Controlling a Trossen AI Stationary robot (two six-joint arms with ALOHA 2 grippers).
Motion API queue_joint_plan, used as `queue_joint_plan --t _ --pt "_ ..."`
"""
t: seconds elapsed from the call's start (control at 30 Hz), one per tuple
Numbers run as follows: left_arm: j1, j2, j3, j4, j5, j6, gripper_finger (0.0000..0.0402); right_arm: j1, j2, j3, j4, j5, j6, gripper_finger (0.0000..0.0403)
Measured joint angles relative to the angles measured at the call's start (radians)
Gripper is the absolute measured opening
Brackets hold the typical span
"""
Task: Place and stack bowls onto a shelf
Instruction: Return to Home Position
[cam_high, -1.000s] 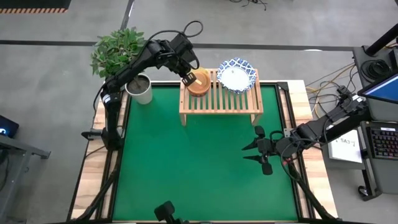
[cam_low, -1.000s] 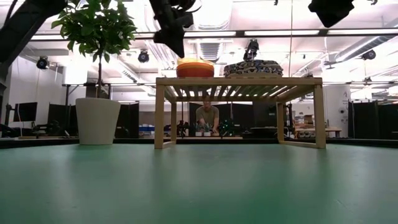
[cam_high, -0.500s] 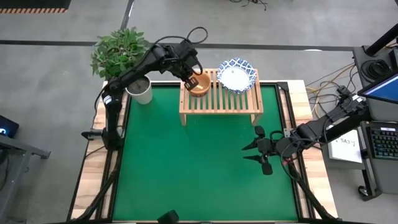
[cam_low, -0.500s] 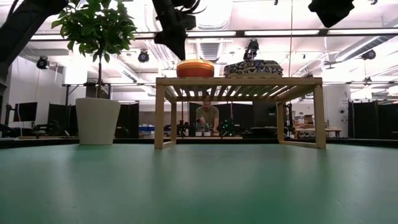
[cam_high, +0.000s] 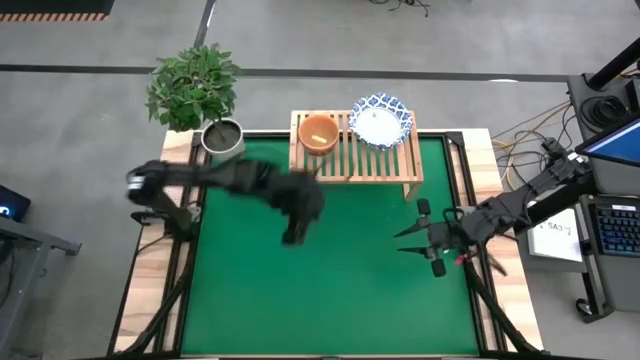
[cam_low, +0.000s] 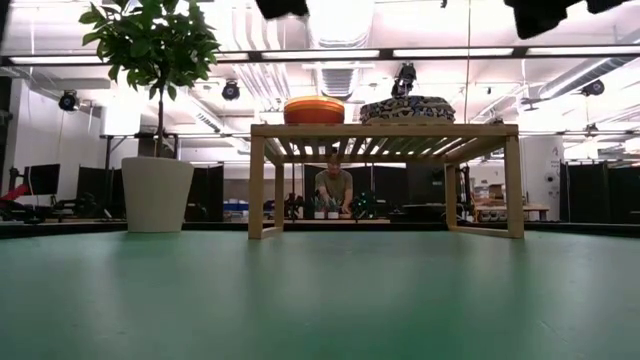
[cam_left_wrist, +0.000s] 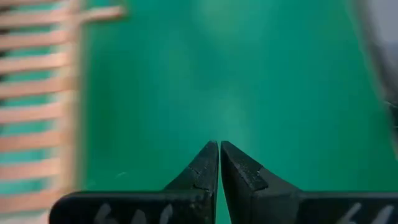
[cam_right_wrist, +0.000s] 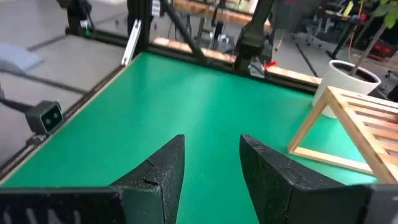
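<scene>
Two stacks on shelf (cam_high: 356, 160) at 12 o'clock: orange-yellow bowls (cam_high: 318, 132), white patterned bowls (cam_high: 380, 121). Left gripper (cam_left_wrist: 219, 144) near mat (cam_high: 330, 290) centre, fingers together; right gripper (cam_right_wrist: 211, 142) at 3 o'clock, fingers apart.

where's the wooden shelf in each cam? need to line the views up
High view: shelf at the green mat's far edge, middle.
Low view: shelf across the middle of the picture.
Left wrist view: blurred slats of the shelf, off to one side of the shut left claw.
Right wrist view: one shelf corner, ahead of the open right claw.
Shared landmark: white plant pot beside the shelf; not in the left wrist view.
</scene>
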Motion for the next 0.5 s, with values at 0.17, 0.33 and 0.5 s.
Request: queue_joint_plan --t 0.17,0.33,0.5 --pt "-0.236 -0.23 -0.424 0.43 -0.051 -0.056 0.0 0.0 -0.127 -0.061 0.0 0.001 0.015 0.0144" --pt "-0.379 -0.426 -0.738 0.738 -0.215 -0.126 0.0 0.0 -0.202 -0.077 0.002 0.003 -0.006 0.0144" --pt "-0.383 -0.625 -0.952 0.828 -0.298 -0.184 0.0 -0.001 -0.232 -0.077 0.001 0.003 -0.059 0.0144"
